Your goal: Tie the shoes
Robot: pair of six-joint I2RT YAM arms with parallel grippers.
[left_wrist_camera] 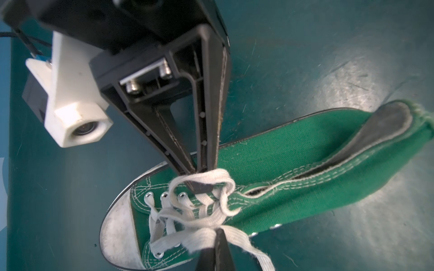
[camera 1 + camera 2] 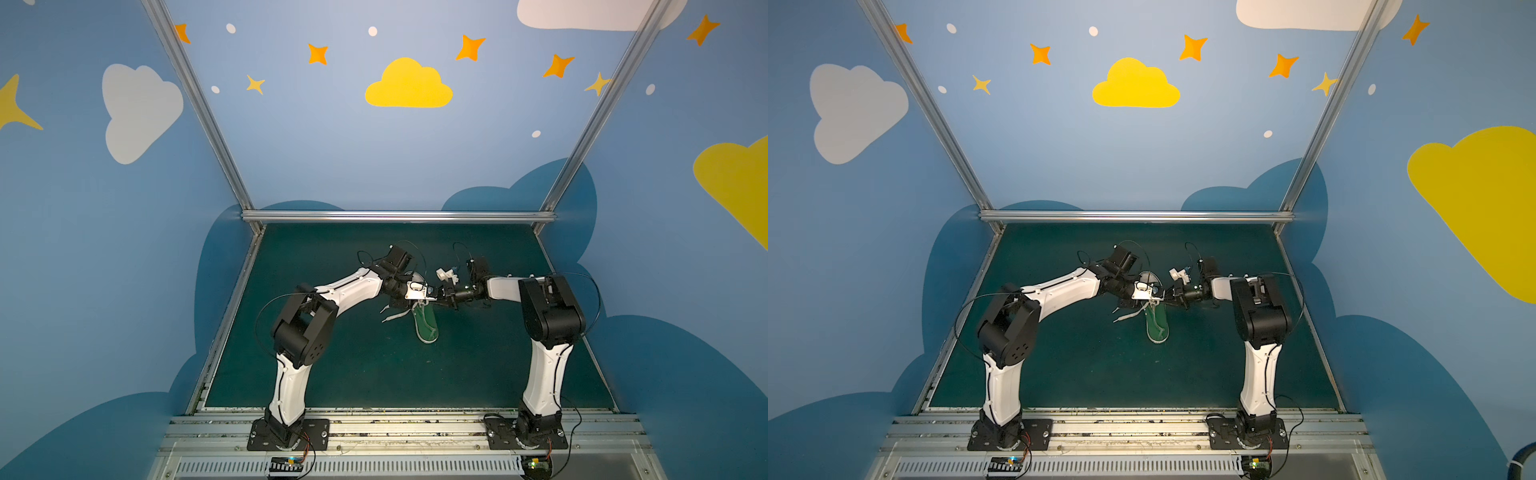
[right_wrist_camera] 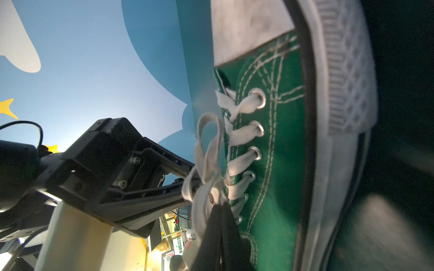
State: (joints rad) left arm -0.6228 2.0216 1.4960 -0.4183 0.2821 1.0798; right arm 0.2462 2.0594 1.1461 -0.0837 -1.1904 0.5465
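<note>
- the small green canvas low-top sneaker with a white rubber toe cap sits sole down near the middle of the dark green bench. it is between the 2 arms, with its heel toward the arm bases and its toe toward the back wall.
- its long white flat laces are threaded through the eyelets and cross over the tongue, with 1 loose loop standing up. no finished bow shows.
- the left end effector is closed, its tips pinching the laces where the strands bunch at the crossing.
- the right end effector is closed too. the loop lies across its tips, but i cannot tell whether it is pinched or only hooked.
- judged from this, the tie is partway: a first crossing and 1 loop exist, while a second loop, the wrap and the final pull are left.
- 2 free lace ends trail on the bench just beside the shoe, on the left arm's side.
- an aluminium frame rail and blue walls painted with clouds and stars enclose the bench, well apart from the work.
- the 2 end effectors crowd each other over the lacing, and in both top views they hide the knot area.
</note>
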